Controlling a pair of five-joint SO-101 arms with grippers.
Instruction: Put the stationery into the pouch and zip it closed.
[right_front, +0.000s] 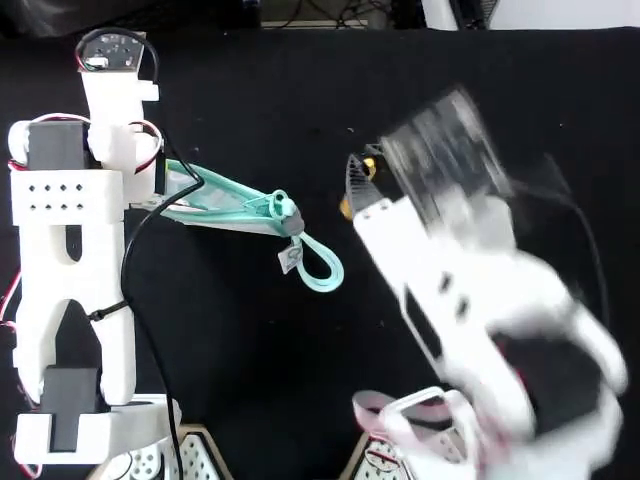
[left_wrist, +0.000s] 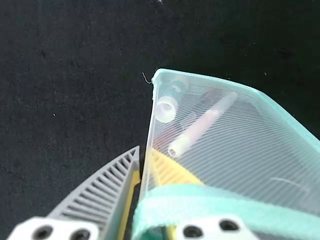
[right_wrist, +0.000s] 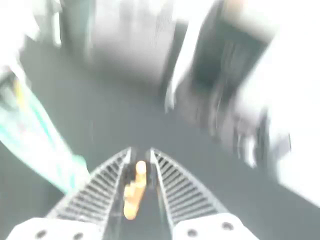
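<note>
High view, left to right. Left pincer (right_front: 165, 188), upper left of frame: nipped onto the rim of the translucent ribbed pouch with mint-green trim (right_front: 215, 205). The pouch is held up off the black table (right_front: 250, 380) left of centre, its mint-green loop strap (right_front: 338, 272) trailing toward the middle. Left wrist view, inside the pouch: white tube-shaped pen (left_wrist: 200, 131) and white round cap (left_wrist: 166, 107). Right pincer (right_front: 352, 185), right of centre, apart from the pouch: fingers pressed on a small orange piece (right_wrist: 134, 192), too blurred to identify.
</note>
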